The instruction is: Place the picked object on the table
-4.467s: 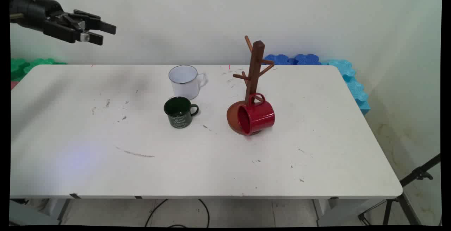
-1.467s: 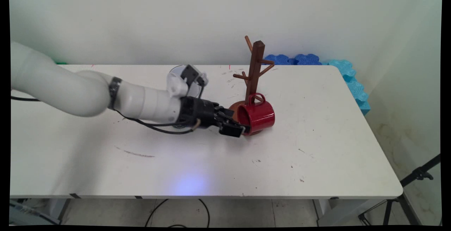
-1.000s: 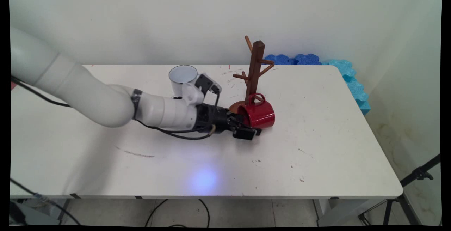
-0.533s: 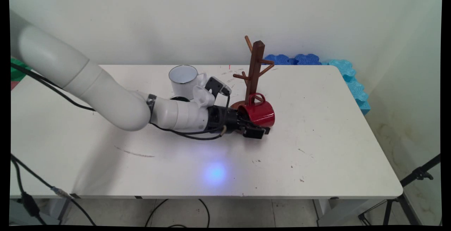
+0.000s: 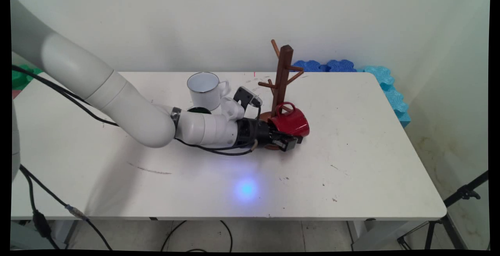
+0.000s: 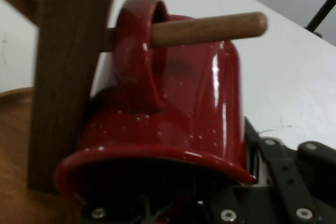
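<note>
A red mug (image 5: 292,121) hangs by its handle (image 6: 137,51) on a low peg (image 6: 210,29) of the brown wooden mug tree (image 5: 283,74), tipped with its mouth toward the arm. My gripper (image 5: 287,143) reaches in low from the left and is shut on the mug's lower wall at the rim. In the hand view the red mug (image 6: 199,108) fills the frame beside the tree's post (image 6: 68,66), with black linkage outside its right wall. The tree's round base (image 6: 16,156) lies under the mug.
A white enamel mug (image 5: 204,90) stands upright behind the arm. A dark green mug (image 5: 199,110) is mostly hidden by the forearm. Blue foam tiles (image 5: 343,65) lie at the table's far right edge, green ones (image 5: 19,72) at far left. A tripod (image 5: 461,197) stands right.
The arm came down from the upper left and pushed its gripper to the red mug's mouth. In the last half second the mug tipped and shifted slightly right and up on its peg.
</note>
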Robot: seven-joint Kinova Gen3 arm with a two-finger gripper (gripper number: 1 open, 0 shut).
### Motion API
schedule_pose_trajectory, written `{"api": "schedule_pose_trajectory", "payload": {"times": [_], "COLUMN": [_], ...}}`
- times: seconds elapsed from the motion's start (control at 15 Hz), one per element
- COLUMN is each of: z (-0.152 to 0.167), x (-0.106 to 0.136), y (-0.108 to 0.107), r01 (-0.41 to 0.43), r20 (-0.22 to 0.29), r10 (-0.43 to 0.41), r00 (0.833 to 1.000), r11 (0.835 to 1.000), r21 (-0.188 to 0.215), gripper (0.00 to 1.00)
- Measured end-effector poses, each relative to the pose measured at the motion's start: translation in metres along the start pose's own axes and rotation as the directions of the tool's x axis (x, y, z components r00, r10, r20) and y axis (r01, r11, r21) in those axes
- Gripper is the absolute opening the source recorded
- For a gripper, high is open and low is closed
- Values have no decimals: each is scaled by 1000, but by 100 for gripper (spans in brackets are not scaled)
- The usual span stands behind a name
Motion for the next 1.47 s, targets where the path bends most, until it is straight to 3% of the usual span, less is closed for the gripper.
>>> {"api": "schedule_pose_trajectory", "payload": {"times": [0.53,1.47], "z": [2,-30], "x": [-1,0], "y": [2,34], "r01": [-5,-72], "r20": [-22,-64], "r10": [4,64], "r00": [1000,996], "r11": [1000,990], "r21": [-21,-123], "gripper": [0,0]}}
